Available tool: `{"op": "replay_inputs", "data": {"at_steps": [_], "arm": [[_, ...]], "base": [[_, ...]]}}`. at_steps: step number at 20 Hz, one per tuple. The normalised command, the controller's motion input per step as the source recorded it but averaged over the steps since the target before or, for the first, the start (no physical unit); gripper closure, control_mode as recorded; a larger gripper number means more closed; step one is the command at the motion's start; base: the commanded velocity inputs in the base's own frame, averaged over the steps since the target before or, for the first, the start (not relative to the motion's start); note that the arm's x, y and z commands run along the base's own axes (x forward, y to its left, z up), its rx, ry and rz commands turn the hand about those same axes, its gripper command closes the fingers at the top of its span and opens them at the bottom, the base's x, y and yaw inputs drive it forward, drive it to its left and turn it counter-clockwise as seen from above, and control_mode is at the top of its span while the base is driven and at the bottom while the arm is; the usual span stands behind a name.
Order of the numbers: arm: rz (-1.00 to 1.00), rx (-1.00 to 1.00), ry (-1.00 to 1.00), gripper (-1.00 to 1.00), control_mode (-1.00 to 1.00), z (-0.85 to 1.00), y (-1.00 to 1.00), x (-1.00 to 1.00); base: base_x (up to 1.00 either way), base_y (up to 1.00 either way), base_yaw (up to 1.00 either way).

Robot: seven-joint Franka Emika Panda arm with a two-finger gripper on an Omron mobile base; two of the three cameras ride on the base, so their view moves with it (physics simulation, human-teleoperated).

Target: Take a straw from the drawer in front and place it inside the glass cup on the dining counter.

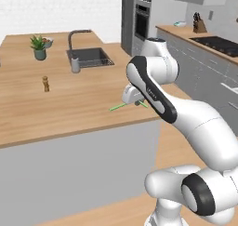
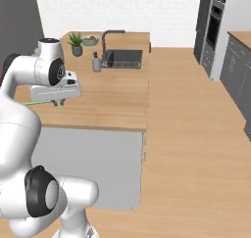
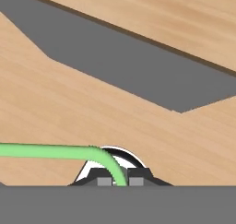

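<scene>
1 straw (image 1: 122, 107) clamped, carried level

Gripper (image 2: 58, 103) pinches it over the floor in front of the dining counter (image 1: 69, 109), hovering for transport.

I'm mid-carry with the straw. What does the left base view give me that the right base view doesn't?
Left base view adds: a small brown mill standing on the dining counter, and the back counter with the cooktop and knife block.
Right base view adds: the open wood floor past the island's right end.
Both: the gripper shut on the straw in front of the counter, plus the sink, plant pot and soap bottle.
</scene>
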Motion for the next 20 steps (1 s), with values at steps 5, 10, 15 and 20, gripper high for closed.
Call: {"op": "replay_inputs", "data": {"at_steps": [5,10,15,20], "arm": [[0.0,0.0,0.0,1.0,1.0,0.0,0.0,0.0],[0.0,0.0,0.0,1.0,1.0,0.0,0.0,0.0],[0.0,0.0,0.0,1.0,1.0,0.0,0.0,0.0],[0.0,0.0,0.0,1.0,1.0,0.0,0.0,0.0]], "base": [[0.0,1.0,-0.13],[0.0,1.0,-0.14],[0.0,1.0,-0.18],[0.0,1.0,-0.24]]}}
